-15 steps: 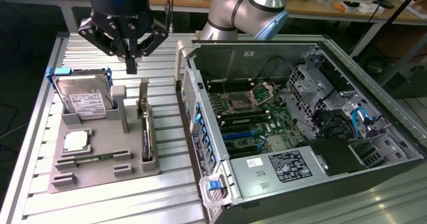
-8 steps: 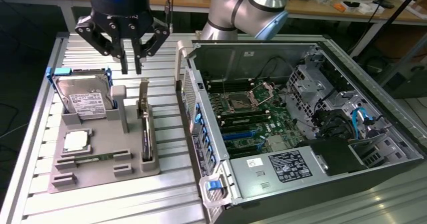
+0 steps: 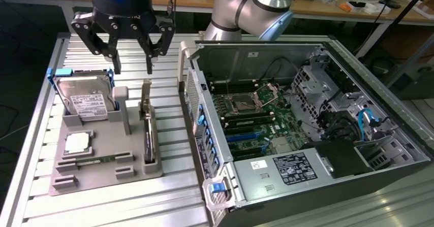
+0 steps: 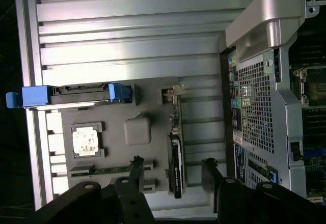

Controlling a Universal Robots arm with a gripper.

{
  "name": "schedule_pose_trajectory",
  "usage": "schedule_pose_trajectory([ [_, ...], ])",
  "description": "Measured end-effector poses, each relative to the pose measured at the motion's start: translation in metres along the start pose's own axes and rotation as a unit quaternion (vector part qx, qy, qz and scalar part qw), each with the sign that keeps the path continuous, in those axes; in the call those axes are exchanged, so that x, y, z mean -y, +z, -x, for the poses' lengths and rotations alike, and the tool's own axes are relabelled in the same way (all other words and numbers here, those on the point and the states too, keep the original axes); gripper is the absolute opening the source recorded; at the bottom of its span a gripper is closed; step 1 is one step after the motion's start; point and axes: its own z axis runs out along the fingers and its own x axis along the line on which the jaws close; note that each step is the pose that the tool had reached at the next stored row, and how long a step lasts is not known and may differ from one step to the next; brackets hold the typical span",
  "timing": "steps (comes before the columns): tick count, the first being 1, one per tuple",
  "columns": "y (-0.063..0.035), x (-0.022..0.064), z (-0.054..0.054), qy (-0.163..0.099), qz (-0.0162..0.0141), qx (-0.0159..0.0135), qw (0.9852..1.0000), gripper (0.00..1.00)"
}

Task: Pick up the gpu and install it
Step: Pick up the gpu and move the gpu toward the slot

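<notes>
The gripper [image 3: 133, 67] hangs open and empty above the tray's [image 3: 95, 182] far edge. The gpu [image 3: 147, 133] stands upright along the tray edge nearest the case [image 3: 237, 59]. Descending off-line, a finger could strike the thin card and tip it.

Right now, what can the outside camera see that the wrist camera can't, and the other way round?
Exterior view: the robot arm, and deep inside the computer case, the blue cables and the power box with its white label. Wrist view: a straight-down look, with the case's mesh wall seen face-on. Both: the grey tray holding the hard drive and the graphics card standing on edge, plus the open claw above them, holding nothing.
</notes>
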Motion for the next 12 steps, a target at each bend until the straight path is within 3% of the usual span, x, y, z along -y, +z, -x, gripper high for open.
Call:
schedule_pose_trajectory([
  [1,0.0,0.0,0.0,0.0,0.0,0.0,1.0,0.6],
  [5,0.0022,0.0,0.0,-0.006,-0.0017,-0.0005,1.0,0.78],
  [9,0.0072,0.0002,0.0,-0.043,-0.0013,-0.0039,0.9991,0.78],
  [12,0.0117,0.0004,0.0,-0.073,-0.0007,-0.0069,0.9973,0.78],
])
